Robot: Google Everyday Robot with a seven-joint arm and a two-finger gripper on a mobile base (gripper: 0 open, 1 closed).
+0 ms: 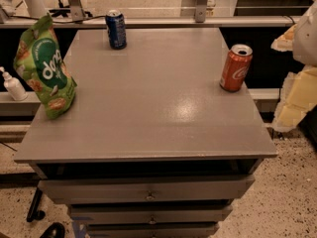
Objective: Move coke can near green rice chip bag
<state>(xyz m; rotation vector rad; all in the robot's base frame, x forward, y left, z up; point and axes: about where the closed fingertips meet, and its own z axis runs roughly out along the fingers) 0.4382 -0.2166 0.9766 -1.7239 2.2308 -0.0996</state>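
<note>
Pale yellow-white gripper (pixel 297 95) hangs off right side of flat grey cabinet surface (pixel 148 118); it's spread wide open. Small red-orange aluminium coke can (pixel 236 67) stands upright just left of gripper, not touching, near surface edge. Puffy bright green rice chip bag (pixel 44 68) sits way across from gripper, leaning. Dark blue soda can (pixel 116 29) is at far back. Risks imo: clumsy approach knocks can over the edge, weak grip drops it mid-carry, landing too close topples the floppy bag.

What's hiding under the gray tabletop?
Stacked gray drawers with small knobs; their insides are hidden. On top, the coke can stands near the right edge; the gripper is off the tabletop's right side.
</note>
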